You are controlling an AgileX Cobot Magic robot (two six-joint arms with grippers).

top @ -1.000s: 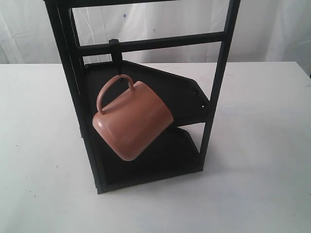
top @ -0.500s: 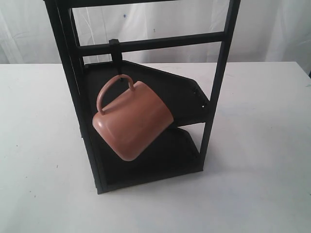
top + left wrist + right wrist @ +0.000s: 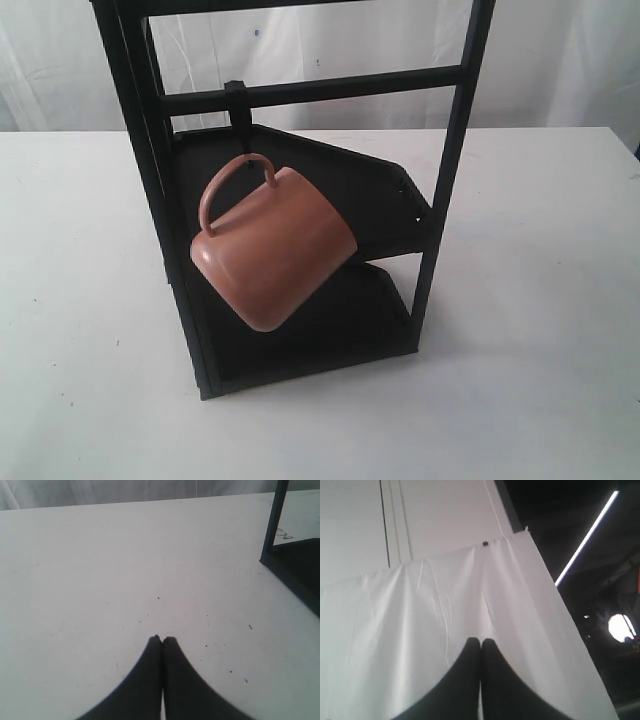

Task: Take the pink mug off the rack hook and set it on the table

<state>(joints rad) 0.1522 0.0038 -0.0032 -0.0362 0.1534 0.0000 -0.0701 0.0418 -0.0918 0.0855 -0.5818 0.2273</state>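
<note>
The pink mug (image 3: 275,255) hangs tilted by its thin handle from the small black rack hook (image 3: 240,120) on a crossbar of the tall black rack (image 3: 450,170), which stands on the white table (image 3: 540,300). Neither gripper shows in the exterior view. In the left wrist view, my left gripper (image 3: 162,639) is shut with nothing in it, over bare table, with a foot of the rack (image 3: 274,527) off to one side. My right gripper (image 3: 480,640) is shut and empty too, facing a white cloth backdrop (image 3: 420,620), far from the mug.
Two angled black shelf panels (image 3: 350,200) sit behind and below the mug inside the frame. White curtains hang behind the table. Small dark specks dot the table surface (image 3: 207,630) near the left gripper.
</note>
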